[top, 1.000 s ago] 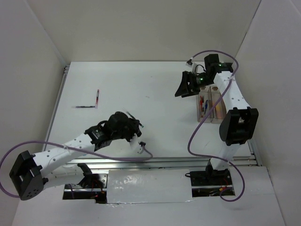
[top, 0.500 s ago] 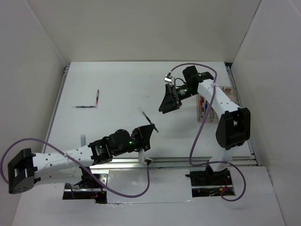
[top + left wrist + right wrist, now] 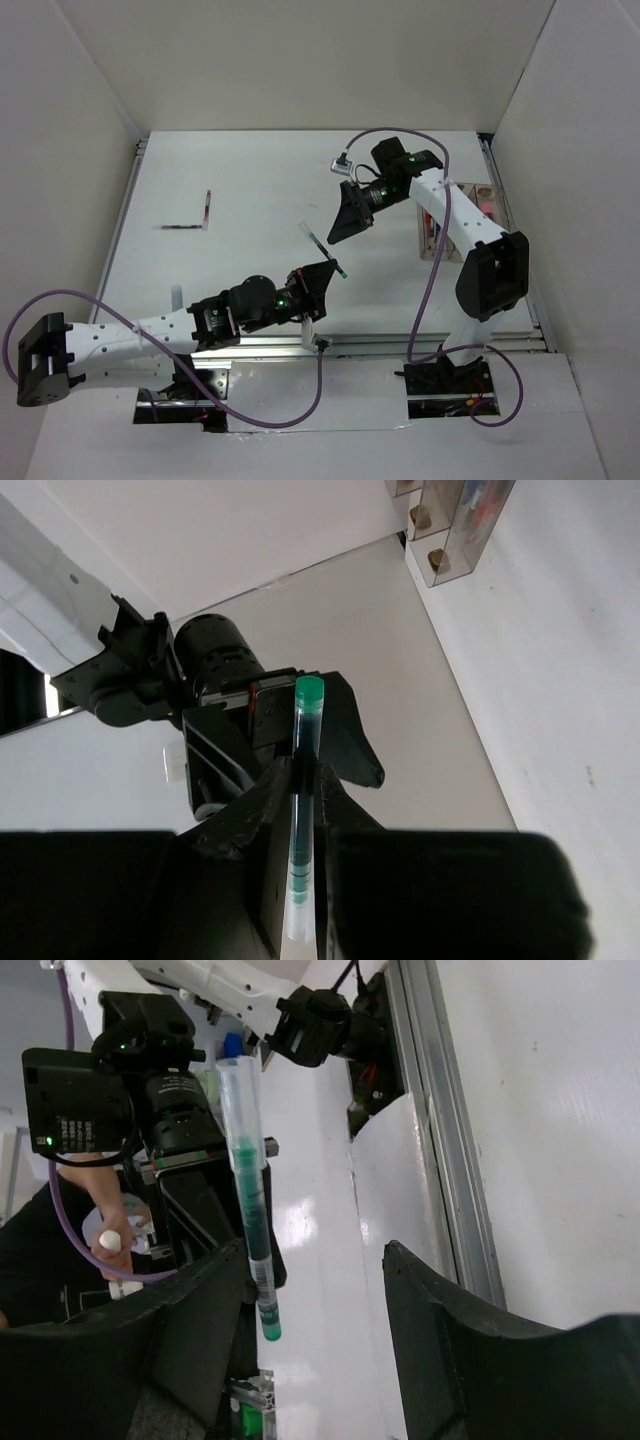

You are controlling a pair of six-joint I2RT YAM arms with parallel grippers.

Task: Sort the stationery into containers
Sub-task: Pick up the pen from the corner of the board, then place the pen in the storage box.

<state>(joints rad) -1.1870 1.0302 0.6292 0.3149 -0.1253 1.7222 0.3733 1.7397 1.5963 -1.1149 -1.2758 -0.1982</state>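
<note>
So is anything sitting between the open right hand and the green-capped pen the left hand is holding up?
Nothing visible does. The right hand is open and faces the green-capped pen, which is clamped in the left hand. Only air separates them, above the white table.

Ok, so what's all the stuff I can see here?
Table: one, white, under everything.
Green pen: one, clear with a green cap, held up mid-table.
Red pen: one, lying on the left of the table.
Dark pen: one, just beside the red pen.
Bins: one joined row, clear, at the right of the table.
Cables: two, purple, one on each arm.
Left fingers: black, shut on the green pen.
Right fingers: black, open, facing the green pen.
</note>
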